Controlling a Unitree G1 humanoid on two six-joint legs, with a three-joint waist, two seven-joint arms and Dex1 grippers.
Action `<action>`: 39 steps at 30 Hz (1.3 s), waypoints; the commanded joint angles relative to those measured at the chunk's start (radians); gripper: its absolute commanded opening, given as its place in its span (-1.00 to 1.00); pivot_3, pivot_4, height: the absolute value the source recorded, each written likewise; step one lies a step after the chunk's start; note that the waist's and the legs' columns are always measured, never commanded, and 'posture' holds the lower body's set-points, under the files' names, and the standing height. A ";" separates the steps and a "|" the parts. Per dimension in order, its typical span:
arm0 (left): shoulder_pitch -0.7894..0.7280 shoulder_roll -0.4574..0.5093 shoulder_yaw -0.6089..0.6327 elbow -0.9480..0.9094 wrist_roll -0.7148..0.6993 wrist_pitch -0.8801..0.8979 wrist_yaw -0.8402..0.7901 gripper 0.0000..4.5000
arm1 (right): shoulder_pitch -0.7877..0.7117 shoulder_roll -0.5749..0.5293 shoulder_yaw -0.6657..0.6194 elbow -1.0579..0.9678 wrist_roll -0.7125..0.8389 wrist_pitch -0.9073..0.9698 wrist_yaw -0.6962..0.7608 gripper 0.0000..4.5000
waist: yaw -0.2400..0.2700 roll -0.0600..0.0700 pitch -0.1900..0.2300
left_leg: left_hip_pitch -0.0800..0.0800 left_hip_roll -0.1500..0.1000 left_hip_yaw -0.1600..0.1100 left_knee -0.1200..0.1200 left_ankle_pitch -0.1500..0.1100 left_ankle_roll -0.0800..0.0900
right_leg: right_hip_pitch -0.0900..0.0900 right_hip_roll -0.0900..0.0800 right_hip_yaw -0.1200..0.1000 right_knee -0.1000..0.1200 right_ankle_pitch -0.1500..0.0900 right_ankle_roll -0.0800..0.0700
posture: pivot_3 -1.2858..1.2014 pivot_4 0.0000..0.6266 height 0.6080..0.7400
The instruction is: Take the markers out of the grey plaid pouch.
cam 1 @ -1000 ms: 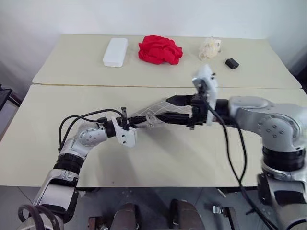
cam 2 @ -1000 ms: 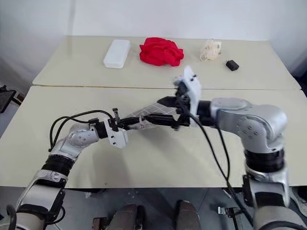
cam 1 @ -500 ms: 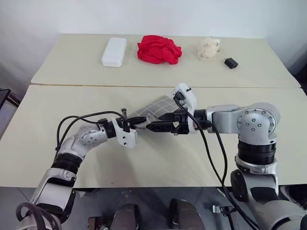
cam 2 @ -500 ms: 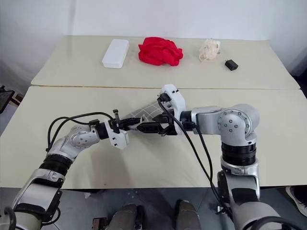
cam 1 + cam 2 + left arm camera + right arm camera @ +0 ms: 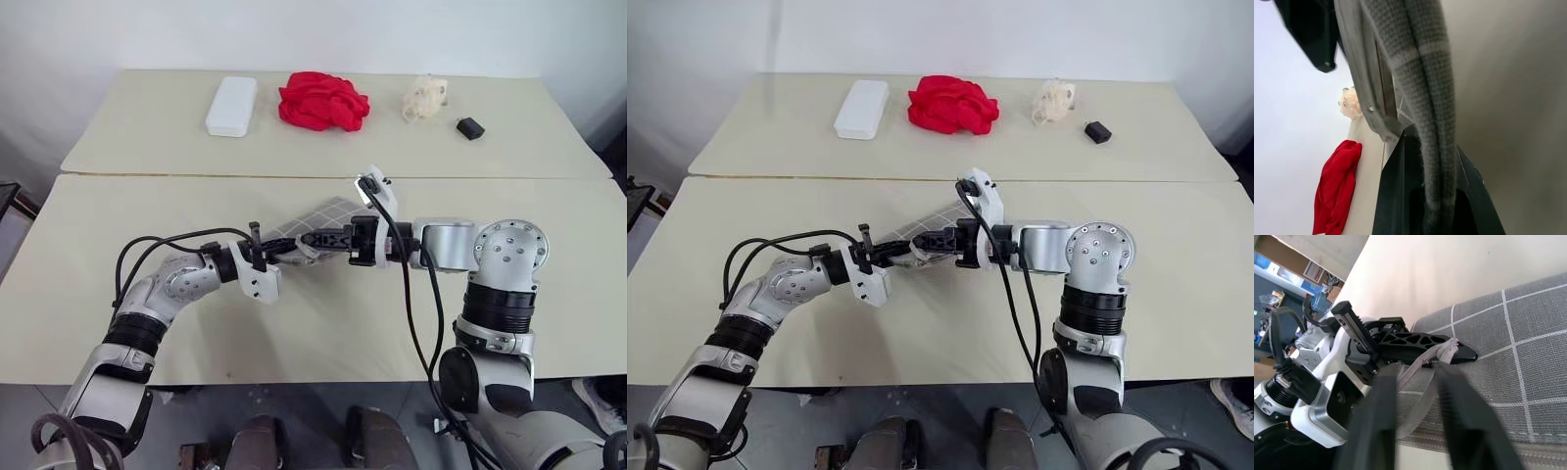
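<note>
Over the middle of the near table (image 5: 323, 333), the pouch (image 5: 328, 217) is held up off the top between the two grippers, its far end tilted toward the seam where the two tables meet. The left gripper (image 5: 286, 247) is clenched on the pouch's near corner; in the left wrist view the grey fabric (image 5: 1425, 98) runs straight down between its black fingers (image 5: 1400, 196), pinched there. The right gripper (image 5: 321, 239) reaches in from the right, pointing toward the left one, and its tips are at the pouch's near edge just beside the left gripper's tips. In the right wrist view its two fingers (image 5: 1464, 421) stand on either side of a pale cord (image 5: 1425, 369) that comes off the pouch by the zip; the fingers are blurred and a gap shows between them, so I cannot tell whether they have closed on the cord.

On the far table (image 5: 147, 127), a white case (image 5: 232, 106) lies toward the left end, a red cloth (image 5: 322, 101) is bunched just right of it near the middle, a small pale crumpled thing (image 5: 426, 98) sits further right, and a small black object (image 5: 470, 128) lies nearest the right end, all well apart from the pouch.
</note>
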 commanded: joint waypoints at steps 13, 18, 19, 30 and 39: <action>-0.001 0.035 -0.004 -0.035 0.010 -0.009 0.049 -1.00 | -0.045 -0.115 -0.011 -0.020 0.051 0.000 0.118 -0.92 | -0.016 0.000 0.000 | 0.000 0.000 0.000 0.000 0.000 0.000 | 0.000 0.000 0.000 0.000 0.000 0.000 | 0.03 -0.52 1.00; -0.008 0.034 -0.009 -0.034 0.025 -0.024 0.063 -1.00 | -0.035 -0.132 0.034 0.023 0.137 0.005 0.076 -0.30 | -0.016 0.000 0.000 | 0.000 0.000 0.000 0.000 0.000 0.000 | 0.000 0.000 0.000 0.000 0.000 0.000 | 0.03 -0.52 1.00; -0.009 0.032 -0.011 -0.035 0.028 -0.024 0.065 -1.00 | -0.028 -0.133 0.046 0.033 0.142 0.005 0.056 -0.16 | -0.016 0.000 0.000 | 0.000 0.000 0.000 0.000 0.000 0.000 | 0.000 0.000 0.000 0.000 0.000 0.000 | 0.03 -0.52 1.00; 0.005 0.022 -0.036 -0.060 0.036 -0.018 0.086 -1.00 | -0.009 -0.080 0.078 0.103 0.244 0.005 -0.095 0.60 | -0.016 0.000 0.000 | 0.000 0.000 0.000 0.000 0.000 0.000 | 0.000 0.000 0.000 0.000 0.000 0.000 | 0.03 -0.52 1.00; 0.005 0.021 -0.032 -0.057 0.027 -0.005 0.093 -1.00 | -0.007 -0.030 0.066 0.102 0.303 0.002 -0.164 -0.59 | -0.016 0.000 0.000 | 0.000 0.000 0.000 0.000 0.000 0.000 | 0.000 0.000 0.000 0.000 0.000 0.000 | 0.03 -0.52 1.00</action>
